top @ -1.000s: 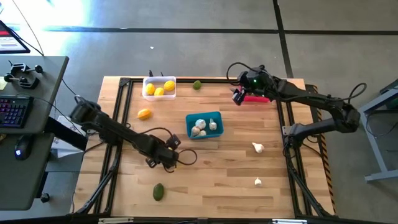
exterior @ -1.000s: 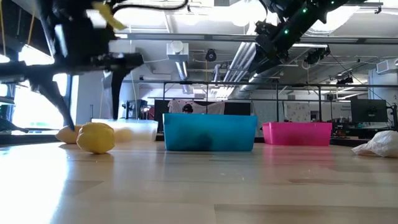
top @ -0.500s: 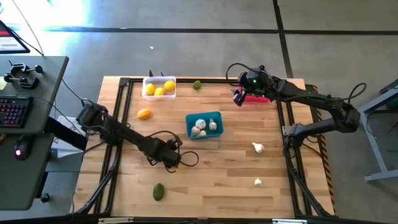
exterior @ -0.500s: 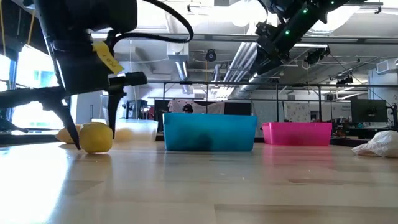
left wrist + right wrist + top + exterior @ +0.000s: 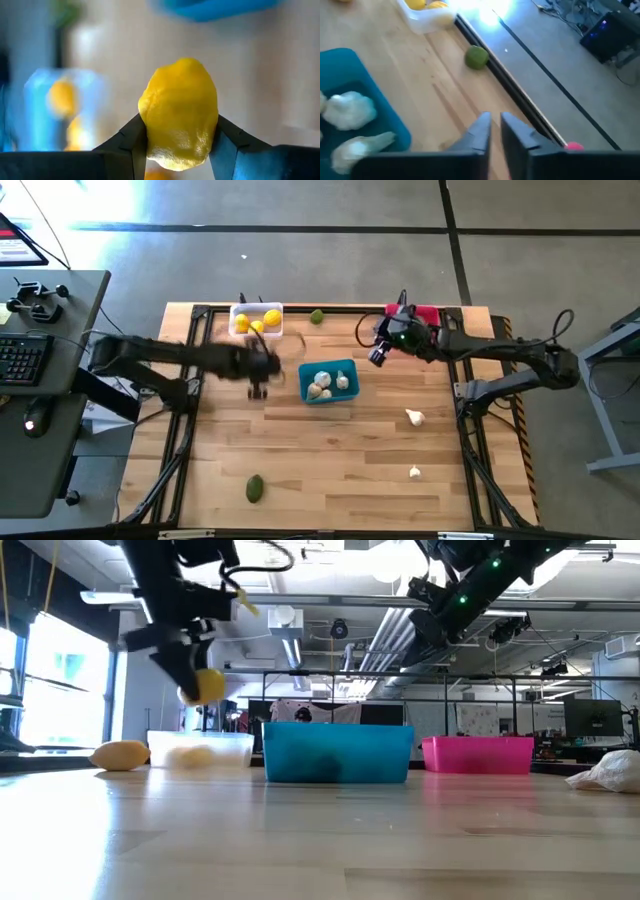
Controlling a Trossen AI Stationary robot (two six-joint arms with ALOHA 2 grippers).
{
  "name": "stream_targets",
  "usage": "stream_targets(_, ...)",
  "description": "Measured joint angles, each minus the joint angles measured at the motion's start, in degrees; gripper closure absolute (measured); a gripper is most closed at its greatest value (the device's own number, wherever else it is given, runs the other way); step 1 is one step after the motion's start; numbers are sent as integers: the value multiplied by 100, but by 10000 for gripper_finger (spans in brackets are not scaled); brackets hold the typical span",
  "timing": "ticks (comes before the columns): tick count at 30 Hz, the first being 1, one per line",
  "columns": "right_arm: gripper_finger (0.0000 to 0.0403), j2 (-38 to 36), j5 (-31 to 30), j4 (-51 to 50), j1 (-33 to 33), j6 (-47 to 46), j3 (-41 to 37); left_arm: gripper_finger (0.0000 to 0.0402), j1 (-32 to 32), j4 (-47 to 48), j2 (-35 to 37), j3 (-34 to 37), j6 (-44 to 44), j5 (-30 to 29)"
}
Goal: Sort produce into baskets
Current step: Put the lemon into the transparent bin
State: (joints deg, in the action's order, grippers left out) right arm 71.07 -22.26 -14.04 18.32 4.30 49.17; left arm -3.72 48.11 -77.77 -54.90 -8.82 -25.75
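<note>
Lemon (image 5: 179, 112) pinched in left fingers (image 5: 226, 136), lifted above table (image 5: 350, 450).

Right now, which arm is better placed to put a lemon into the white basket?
Left. The left gripper already holds a lemon and hangs lifted beside the white basket. The right gripper holds nothing and sits farther away, past the teal basket.

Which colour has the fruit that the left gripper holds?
Yellow: the lemon in the left gripper, clearest in the left wrist view.
</note>
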Motion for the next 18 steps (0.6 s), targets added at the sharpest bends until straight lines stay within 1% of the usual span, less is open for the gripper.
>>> stream_targets(2, 393, 0, 20, 189, -102, 7, -87, 270, -698, -12, 245, 0, 231, -213)
stream_targets(4, 390, 0, 22, 410, -195, 18, -172, 270, -1432, -176, 396, 0, 255, -205)
stream_targets(7, 378, 0, 26, 593, -286, 20, -251, 270, -2427, -533, 411, 1, 60, 120)
stream_targets(11, 380, 0, 25, 640, -307, 21, -252, 270, -3503, -986, 112, 0, -312, 723)
stream_targets(15, 396, 0, 24, 660, -307, 21, -252, 270, -4226, -1351, -372, 1, -506, 1160)
stream_targets(18, 401, 0, 25, 663, -307, 53, -252, 270, -4495, -1525, -765, -91, -655, 1233)
